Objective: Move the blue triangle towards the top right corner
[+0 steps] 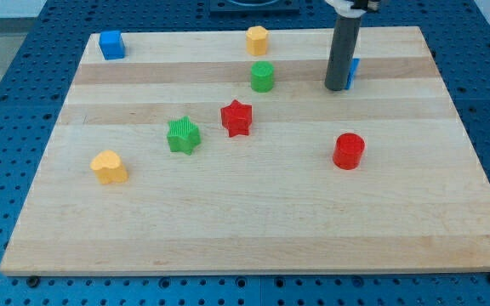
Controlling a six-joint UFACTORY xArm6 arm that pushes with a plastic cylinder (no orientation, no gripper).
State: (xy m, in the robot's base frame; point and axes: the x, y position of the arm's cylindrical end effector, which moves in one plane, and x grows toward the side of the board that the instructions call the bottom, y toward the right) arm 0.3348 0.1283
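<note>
The blue triangle (354, 73) sits near the view's top right, mostly hidden behind the rod; only a thin blue edge shows. My tip (336, 87) rests on the wooden board (245, 212), touching or just at the triangle's left side. The board's top right corner lies up and to the right of both.
A blue cube (111, 44) sits at the top left. A yellow block (257, 39) and a green cylinder (263, 76) are left of my tip. A red star (236, 117), green star (183, 135), yellow heart (109, 167) and red cylinder (348, 151) lie lower down.
</note>
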